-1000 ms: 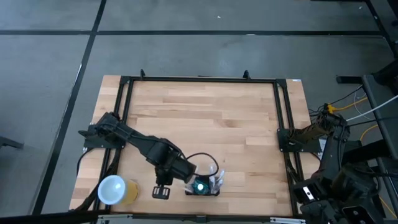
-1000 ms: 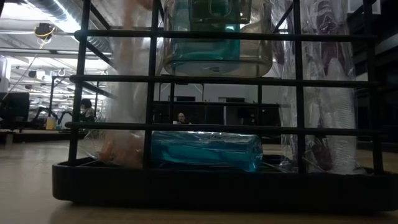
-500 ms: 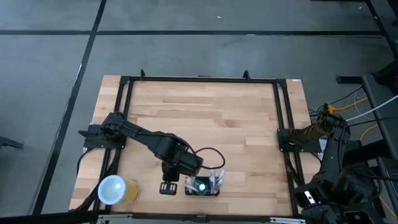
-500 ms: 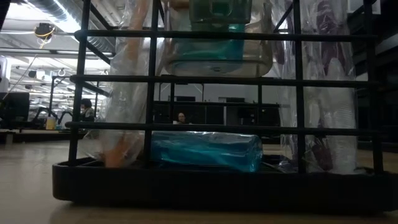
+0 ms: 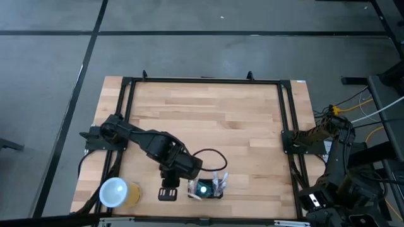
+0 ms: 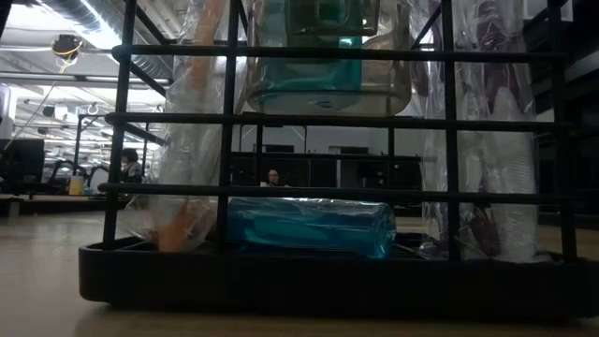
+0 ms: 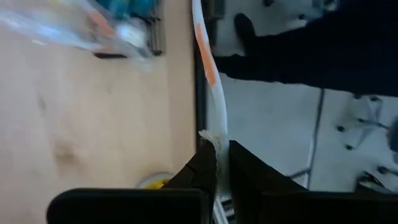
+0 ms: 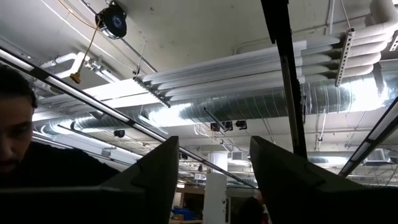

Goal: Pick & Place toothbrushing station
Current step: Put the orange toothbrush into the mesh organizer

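Note:
The toothbrushing station (image 5: 215, 196), a small black wire holder, stands near the table's front edge. It fills the low view (image 6: 328, 281), holding a teal bottle (image 6: 309, 227) and plastic-wrapped toothbrushes (image 6: 192, 140). My left gripper (image 5: 167, 192) hovers just left of the station, shut on a white toothbrush with an orange stripe (image 7: 205, 56). My right gripper (image 8: 214, 143) is raised off the table's right side, open, pointing at the ceiling. My left gripper (image 7: 219, 146) pinches the white toothbrush near one end (image 7: 214, 134) between its two fingers. The fingers slant downward and the toothbrush runs on ahead of them, along their line. Its far end leaves the wrist picture close to the station (image 7: 152, 37), so what it rests on is hidden.
A yellow cup with a round white top (image 5: 117, 192) stands at the table's near left corner, close to my left gripper. A black frame rail (image 5: 202, 81) borders the wooden table. A person (image 8: 15, 124) shows in the right wrist view, and others show far off in the room.
My left gripper has risen a little beside the station and stays shut on the toothbrush. In the low view the wrapped orange and white toothbrush in the station's left compartment has shifted and now stands still.

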